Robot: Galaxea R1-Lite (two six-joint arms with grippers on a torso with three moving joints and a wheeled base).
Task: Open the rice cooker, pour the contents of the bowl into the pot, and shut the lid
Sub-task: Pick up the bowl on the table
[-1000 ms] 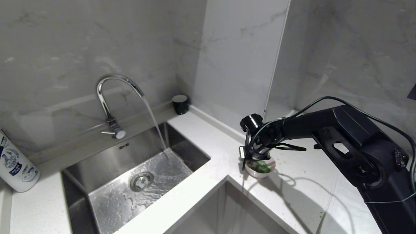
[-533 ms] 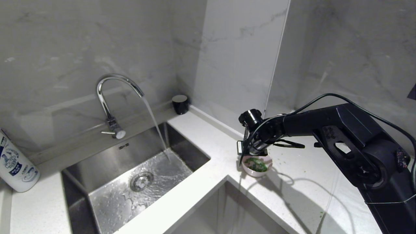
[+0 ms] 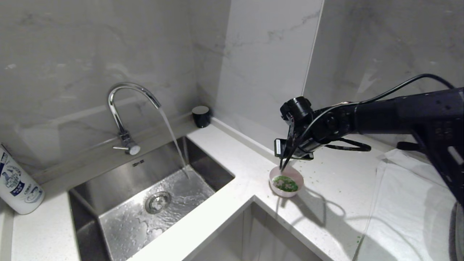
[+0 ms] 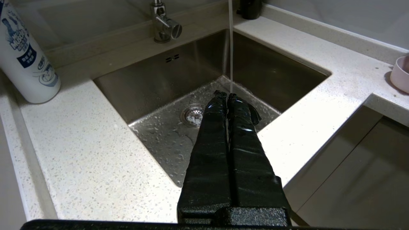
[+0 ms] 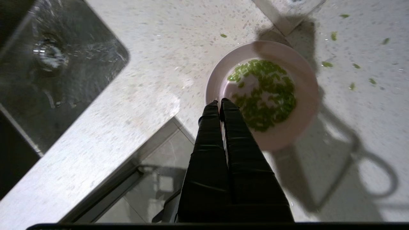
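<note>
The right gripper (image 5: 219,101) hung above the bowl (image 5: 262,95), fingers pressed together with nothing between them, tips pointing down over the back rim and clear of it. Nothing was held, not the bowl, not a scrap of its filling. In the head view the right gripper (image 3: 282,167) sat just over the bowl's back edge, the arm reaching in from the right.

The bowl (image 3: 286,181) stood upright on the white countertop (image 3: 224,152) near the inner corner, the contents (image 5: 263,92) lying inside it: green bits mixed with white. A scatter of green flecks (image 5: 351,65) lay loose on the counter just beside it.

Further out, the tap (image 3: 125,108) ran a stream into the steel sink (image 3: 108,195), a white bottle (image 3: 18,185) stood at the far left, and a small dark cup (image 3: 201,116) sat by the wall. The left gripper (image 4: 226,95) was shut and empty, parked over the sink.

As for progress, my read was that almost everything remained. No rice cooker, pot or lid showed in any view, so whether the lid was open could not be told. The bowl was only partly full and unlifted; grasping, carrying, pouring and closing all looked to be ahead.
</note>
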